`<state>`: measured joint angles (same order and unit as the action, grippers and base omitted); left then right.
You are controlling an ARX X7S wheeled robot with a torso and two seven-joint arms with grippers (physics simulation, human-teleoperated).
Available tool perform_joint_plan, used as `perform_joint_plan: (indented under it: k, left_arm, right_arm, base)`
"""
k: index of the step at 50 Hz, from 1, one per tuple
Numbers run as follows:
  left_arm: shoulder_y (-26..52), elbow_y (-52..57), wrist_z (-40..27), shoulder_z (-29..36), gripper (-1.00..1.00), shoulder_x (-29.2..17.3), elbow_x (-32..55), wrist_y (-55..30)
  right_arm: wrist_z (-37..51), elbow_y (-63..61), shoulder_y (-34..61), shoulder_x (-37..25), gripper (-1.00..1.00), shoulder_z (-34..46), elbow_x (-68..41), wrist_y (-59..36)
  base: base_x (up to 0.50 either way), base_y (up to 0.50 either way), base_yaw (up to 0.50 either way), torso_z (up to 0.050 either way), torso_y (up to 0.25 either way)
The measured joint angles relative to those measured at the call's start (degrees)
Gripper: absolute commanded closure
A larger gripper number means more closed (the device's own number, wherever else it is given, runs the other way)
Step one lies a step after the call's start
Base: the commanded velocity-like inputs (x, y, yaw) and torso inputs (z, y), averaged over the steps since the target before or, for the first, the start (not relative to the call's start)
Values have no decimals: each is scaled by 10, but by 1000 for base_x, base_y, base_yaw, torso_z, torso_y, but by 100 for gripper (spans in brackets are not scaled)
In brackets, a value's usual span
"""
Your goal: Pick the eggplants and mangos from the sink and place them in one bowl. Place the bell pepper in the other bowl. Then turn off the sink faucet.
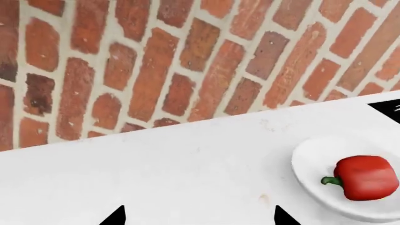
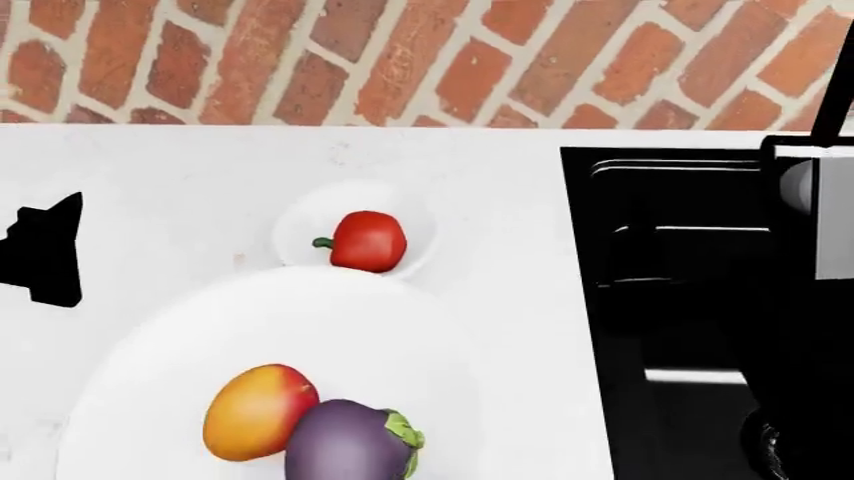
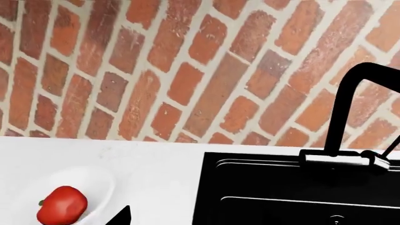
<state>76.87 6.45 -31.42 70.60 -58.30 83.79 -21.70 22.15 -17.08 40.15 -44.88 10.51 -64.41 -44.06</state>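
A red bell pepper lies in a small white bowl on the white counter. A mango and a purple eggplant lie together in a large white bowl nearer to me. My left gripper is open and empty over bare counter, left of the pepper and its bowl; it shows in the head view too. My right gripper is open and empty at the sink's left rim; only one fingertip shows against the counter, near the pepper.
The black sink fills the right side, with the black faucet standing at its back edge. My right arm hangs over the sink at the right edge. A brick wall runs behind the counter.
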Motion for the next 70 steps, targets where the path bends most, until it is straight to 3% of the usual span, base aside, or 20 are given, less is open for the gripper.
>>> perform_joint_plan:
  k: [21, 33, 70]
  left_arm:
    - [-23, 51, -33, -7, -100, -34, 0, 23]
    - [-30, 67, -45, -10, -100, -40, 0, 30]
    - [-41, 82, -55, -16, -100, -29, -3, 45]
  right_arm:
    - [7, -10, -23, -4, -100, -5, -2, 7]
    - [7, -13, -30, -5, -100, -7, 0, 14]
    - [8, -27, -75, -16, -100, -28, 14, 47]
  base:
    - [-500, -6, 0, 0, 0]
    - [-408, -388, 0, 0, 0]
    - [36, -500, 0, 0, 0]
